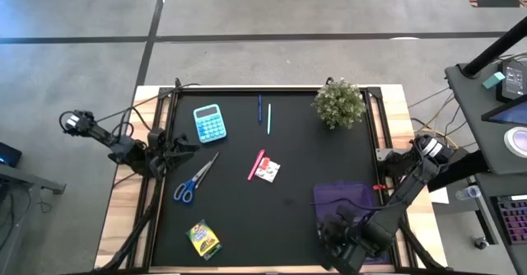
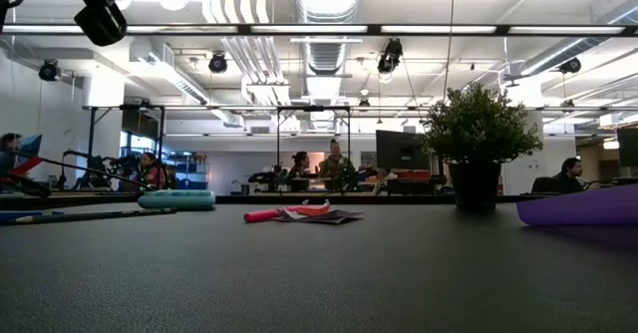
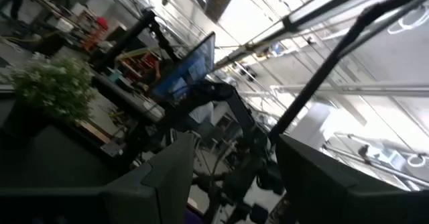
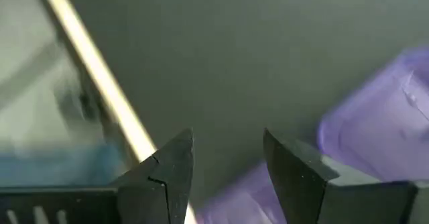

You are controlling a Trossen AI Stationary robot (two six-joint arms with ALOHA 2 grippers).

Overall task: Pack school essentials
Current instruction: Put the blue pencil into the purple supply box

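Note:
On the black mat lie blue-handled scissors [image 1: 193, 179], a yellow-green crayon box [image 1: 203, 239], a pink marker [image 1: 256, 164] [image 2: 261, 214] beside a white-and-red packet [image 1: 268, 170] [image 2: 321, 213], and a blue pen [image 1: 259, 109] next to a light blue pen [image 1: 268, 118]. My right gripper [image 1: 331, 232] [image 4: 226, 140] hangs open over the mat near the table's near edge, beside the purple case [image 1: 346, 199] [image 4: 375, 130], with nothing between its fingers. My left gripper [image 1: 183, 147] [image 3: 236, 140] waits open at the table's left side, tipped upward.
A teal calculator [image 1: 209, 123] [image 2: 176, 200] lies at the far left of the mat. A potted plant [image 1: 339, 102] [image 2: 478, 144] stands at the far right corner. The middle of the mat [image 1: 288, 201] holds the pink marker and the packet. People sit in the room beyond the table.

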